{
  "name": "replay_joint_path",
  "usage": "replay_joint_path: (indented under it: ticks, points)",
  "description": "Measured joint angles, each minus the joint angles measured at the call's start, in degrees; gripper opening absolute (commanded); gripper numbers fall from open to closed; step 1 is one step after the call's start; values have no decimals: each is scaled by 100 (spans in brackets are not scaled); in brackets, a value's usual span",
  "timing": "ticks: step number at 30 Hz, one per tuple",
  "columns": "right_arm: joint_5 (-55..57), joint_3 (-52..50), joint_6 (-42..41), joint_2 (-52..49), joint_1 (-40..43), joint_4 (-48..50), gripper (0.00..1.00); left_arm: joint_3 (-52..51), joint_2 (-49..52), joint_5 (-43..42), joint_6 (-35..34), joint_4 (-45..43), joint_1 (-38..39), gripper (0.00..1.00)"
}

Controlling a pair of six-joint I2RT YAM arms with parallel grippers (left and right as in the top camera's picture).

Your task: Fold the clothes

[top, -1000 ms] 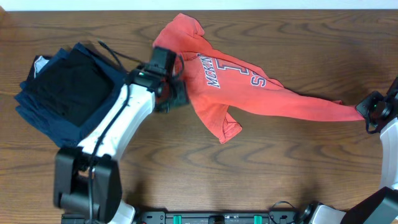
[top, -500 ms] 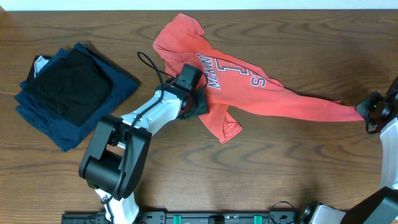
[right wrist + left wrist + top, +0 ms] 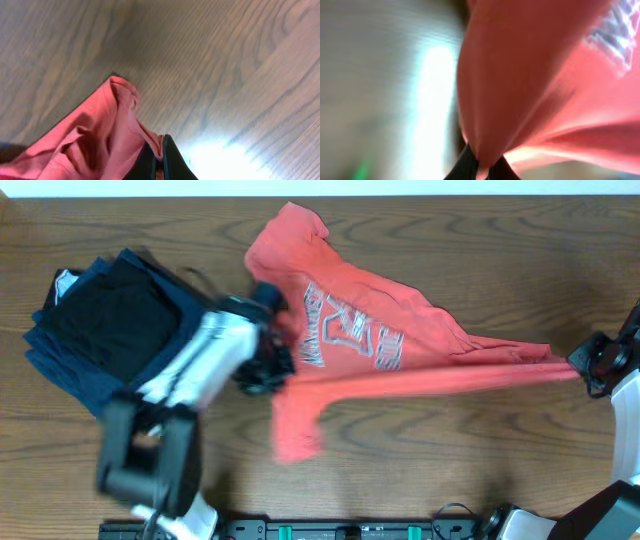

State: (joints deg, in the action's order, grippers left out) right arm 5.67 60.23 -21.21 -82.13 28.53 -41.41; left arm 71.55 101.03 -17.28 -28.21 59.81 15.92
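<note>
The clothes (image 3: pixel 400 330), a coral-red T-shirt with navy-and-white lettering, lie stretched across the middle of the wooden table. My left gripper (image 3: pixel 268 372), blurred by motion, is at the shirt's left side. In the left wrist view its dark fingers pinch a bunch of red cloth (image 3: pixel 520 75), so the left gripper (image 3: pixel 481 169) is shut on the shirt. My right gripper (image 3: pixel 588 364) holds the shirt's far right tip near the table's right edge. In the right wrist view the right gripper (image 3: pixel 158 162) is shut on the hem of the cloth (image 3: pixel 95 145).
A pile of folded navy-blue garments (image 3: pixel 60 355) with a folded black one (image 3: pixel 110 320) on top lies at the left, close beside my left arm. Both arm bases stand along the table's front edge.
My left gripper has shut on the shirt and swung left and toward the front, dragging the cloth. The shirt now runs taut between both grippers. The right gripper has stayed put.
</note>
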Motion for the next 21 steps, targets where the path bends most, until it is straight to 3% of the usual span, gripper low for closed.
replay_joint_path:
  ticks: [4,8,17,21]
  points:
    - [-225,26,0,0,-39,-111,1,997,-929,264,79,162,-472,6]
    - [-216,116,0,0,-55,-173,1,1110,-1268,393,-109,-28,-70,6]
    - [-24,133,0,0,-55,-216,1,669,116,181,-254,-656,1456,11]
    - [9,133,0,0,-55,-225,1,669,240,212,-267,-855,1574,17]
